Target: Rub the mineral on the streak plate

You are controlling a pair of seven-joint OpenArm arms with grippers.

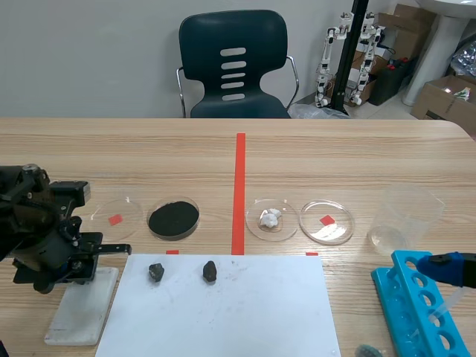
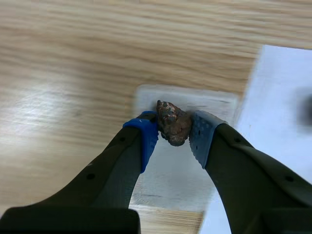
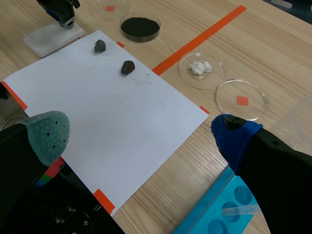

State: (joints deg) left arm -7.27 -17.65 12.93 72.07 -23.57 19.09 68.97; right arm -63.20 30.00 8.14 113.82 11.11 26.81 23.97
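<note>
Currently gripped: rust-brown, knobbly mineral lump [image 2: 172,123], pinched from both sides between the blue dotted pads [image 2: 147,139] of the left jaws, which are closed on it.
Lump position: over the white rectangular streak plate [image 2: 175,180], toward the plate's farther end. Whether it touches the plate cannot be told from where I stand.
Streak plate: flat on the pale wooden surface [image 1: 335,156], one long edge just beside the large white paper sheet [image 1: 245,312]. No clamp or fixing is visible.
Right jaws: wide open and holding nothing, hanging over the near corner of the sheet beside the blue plastic test-tube rack [image 1: 416,312].
Hazard, slip: the lump is irregular and is held only at its flanks. Drag from rubbing could twist it in the pads or pop it out.
Hazard, plate shift: the plate looks loose. A sideways stroke could push it along the surface instead of leaving a streak.
Hazard, overrun: the lump sits near one end, so a long stroke away could run off the plate onto bare wood.
Hazard, pressure: too hard may chip the lump, too light may leave no mark.
Hazard, neighbours: a shoved plate could nudge the sheet and roll the grey-black lump [image 1: 155,271] and the dark brown lump [image 1: 210,271] lying on it.
</note>
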